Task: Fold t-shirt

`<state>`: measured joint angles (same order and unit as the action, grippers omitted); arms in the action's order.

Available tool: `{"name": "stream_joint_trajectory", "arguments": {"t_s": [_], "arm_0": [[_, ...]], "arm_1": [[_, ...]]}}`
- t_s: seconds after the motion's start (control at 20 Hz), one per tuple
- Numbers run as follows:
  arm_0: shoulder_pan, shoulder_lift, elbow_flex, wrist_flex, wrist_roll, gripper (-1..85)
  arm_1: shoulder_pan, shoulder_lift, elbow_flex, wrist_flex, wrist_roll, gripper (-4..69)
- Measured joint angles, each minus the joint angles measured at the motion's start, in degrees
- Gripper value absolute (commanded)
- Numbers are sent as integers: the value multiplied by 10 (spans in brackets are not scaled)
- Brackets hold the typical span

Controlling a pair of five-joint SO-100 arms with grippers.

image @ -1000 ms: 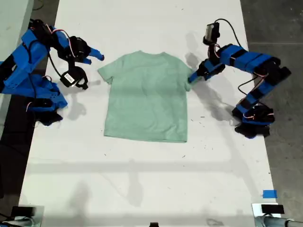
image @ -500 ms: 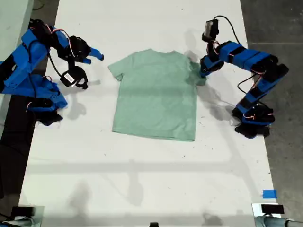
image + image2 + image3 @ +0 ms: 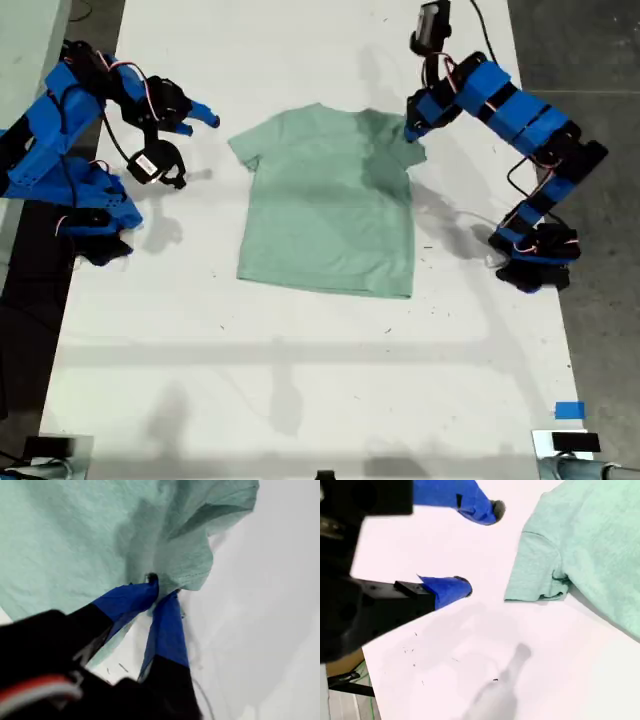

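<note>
The t-shirt (image 3: 328, 200) lies flat on the white counter (image 3: 300, 380), near the middle between the 2 arms, with its round neck toward the far edge and its hem toward the near edge in the exterior view; my first gripper (image 3: 160, 592) is closed on the sleeve (image 3: 400, 135) at the exterior view's right, and in the first wrist view the 2 blue fingers (image 3: 127, 600) pinch the hem of this sleeve, while the cloth above them is raised and wrinkled into a fold; in the exterior view this corner looks darker and lifted a little over the body of the shirt; my second gripper (image 3: 475, 547) is wide open and holds nothing, it hovers above the bare counter just beside the other sleeve (image 3: 537, 567), at the exterior view's left, not touching it; I judge that the step in hand is the first fold, the sleeve side being carried inward across the chest, and the task is only at its beginning, because the rest of the shirt is not yet folded; the next move, I think, calls for the first gripper to bring the sleeve further toward the middle line and lay it down smooth before it releases, keeping the cloth low so that the whole shirt does not slide; the second gripper could then take its own sleeve in the same way.
</note>
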<state>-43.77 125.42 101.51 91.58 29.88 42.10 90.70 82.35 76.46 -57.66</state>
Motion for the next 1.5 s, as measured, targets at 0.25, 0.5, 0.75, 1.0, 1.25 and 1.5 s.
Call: {"name": "stream_joint_trajectory", "arguments": {"t_s": [0.25, 0.5, 0.75, 1.0, 1.25, 1.5], "arm_0": [[-1, 0, 1, 0, 0, 238], [-4, 0, 9, 0, 0, 239], [-8, 0, 17, 0, 4, 240], [-11, 0, 24, 0, 5, 240], [-11, -3, 30, -11, 5, 242], [-11, -87, 29, -56, 5, 252]], "arm_1": [[-100, -198, -230, 29, 68, -8], [-139, -345, -327, 6, 107, -8], [-172, -408, -330, -37, 141, 368], [-174, -355, -392, 34, 138, 273], [-117, -145, -368, 136, 111, 229], [-99, 27, -205, 142, 108, 191]]}}
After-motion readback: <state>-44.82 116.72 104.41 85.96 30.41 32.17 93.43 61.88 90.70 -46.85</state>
